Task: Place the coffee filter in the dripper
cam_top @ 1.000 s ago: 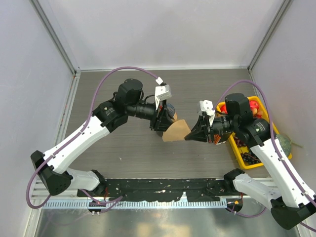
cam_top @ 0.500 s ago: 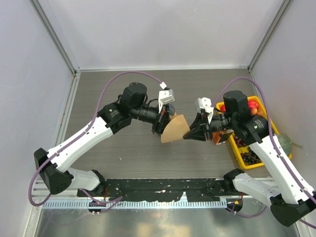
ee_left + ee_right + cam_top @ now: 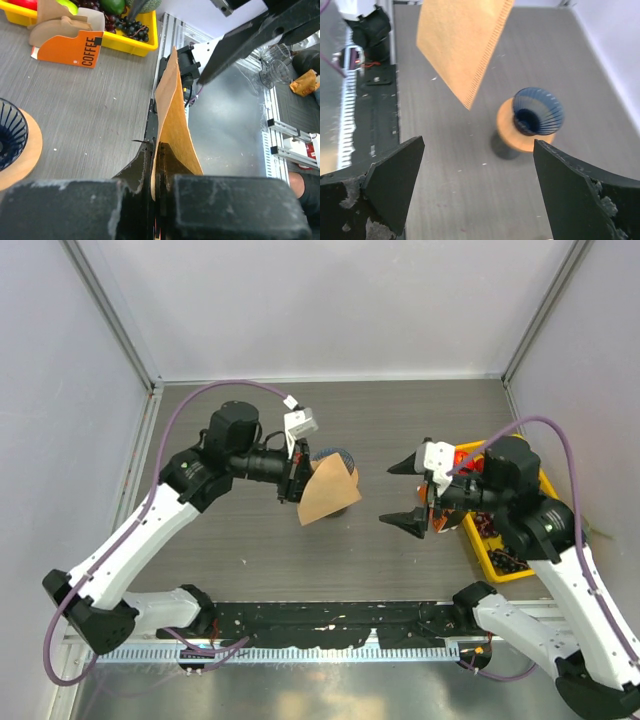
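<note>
Flanking grey tabletop [image 3: 250,540], white walls [image 3: 330,310]; left end effector [image 3: 298,480] gripping coffee filter [image 3: 325,495], right end effector [image 3: 395,494] apart.

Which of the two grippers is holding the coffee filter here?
The left gripper: its fingers are pinched shut on the coffee filter. The right gripper is wide open, empty, and clear of it.

The coffee filter [image 3: 462,45] is matt tan paper; the dripper [image 3: 538,111] is ribbed, with a smooth wooden collar.
</note>
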You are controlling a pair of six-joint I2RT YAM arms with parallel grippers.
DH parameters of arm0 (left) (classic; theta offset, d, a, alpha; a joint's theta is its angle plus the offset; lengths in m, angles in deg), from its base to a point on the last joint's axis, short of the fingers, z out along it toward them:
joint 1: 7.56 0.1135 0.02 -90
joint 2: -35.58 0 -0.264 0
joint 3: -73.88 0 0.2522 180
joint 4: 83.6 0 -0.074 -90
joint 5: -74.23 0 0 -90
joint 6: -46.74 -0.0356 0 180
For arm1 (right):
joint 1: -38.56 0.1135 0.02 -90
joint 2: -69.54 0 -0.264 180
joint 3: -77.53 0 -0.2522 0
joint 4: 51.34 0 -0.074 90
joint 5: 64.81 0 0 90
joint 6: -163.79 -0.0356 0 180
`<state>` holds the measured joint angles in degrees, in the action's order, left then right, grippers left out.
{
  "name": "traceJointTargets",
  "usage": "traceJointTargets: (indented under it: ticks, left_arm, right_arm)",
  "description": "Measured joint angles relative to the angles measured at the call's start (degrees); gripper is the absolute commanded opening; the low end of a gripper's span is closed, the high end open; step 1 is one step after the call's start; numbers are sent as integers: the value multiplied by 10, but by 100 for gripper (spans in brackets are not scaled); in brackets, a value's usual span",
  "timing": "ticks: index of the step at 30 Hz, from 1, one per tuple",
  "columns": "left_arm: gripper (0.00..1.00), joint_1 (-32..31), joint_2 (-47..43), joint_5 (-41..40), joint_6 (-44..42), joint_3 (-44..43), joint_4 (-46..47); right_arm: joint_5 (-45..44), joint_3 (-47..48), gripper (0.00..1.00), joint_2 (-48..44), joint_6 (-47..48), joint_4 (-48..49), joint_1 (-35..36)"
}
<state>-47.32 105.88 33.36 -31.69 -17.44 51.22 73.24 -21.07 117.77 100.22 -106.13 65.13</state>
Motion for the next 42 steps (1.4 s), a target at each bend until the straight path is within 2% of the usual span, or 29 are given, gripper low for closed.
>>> traceJointTargets:
  ticks: [8,16,20,24,25,27,29,34,39,42]
  left_arm:
    - [0,30,-38,2,-33,-16,-75]
    - [0,69,-39,-4,-48,-16,-105]
    - [0,76,-40,-8,-61,-22,-130]
    - [0,76,-45,-2,-66,-29,-135]
    - [0,76,-49,1,-65,-29,-130]
    - [0,75,-64,9,-58,-23,-107]
    - [0,72,-82,15,-51,-9,-78]
    - [0,43,-89,41,-43,9,-40]
    - [0,8,-78,50,-78,9,-63]
    - [0,0,-86,49,-110,9,-88]
  right_arm:
    - [-128,-13,98,-68,61,43,47]
    - [-196,-27,96,-62,117,20,74]
    - [-209,-26,83,-59,139,0,79]
    - [-182,-4,60,-38,135,-37,80]
    - [-170,2,51,-30,129,-41,81]
    - [-150,6,42,-19,119,-40,84]
    - [-134,6,41,-11,107,-35,93]
    - [-92,17,47,23,64,-28,116]
    - [-56,48,49,53,1,-26,120]
    - [-41,78,55,63,-42,-37,130]
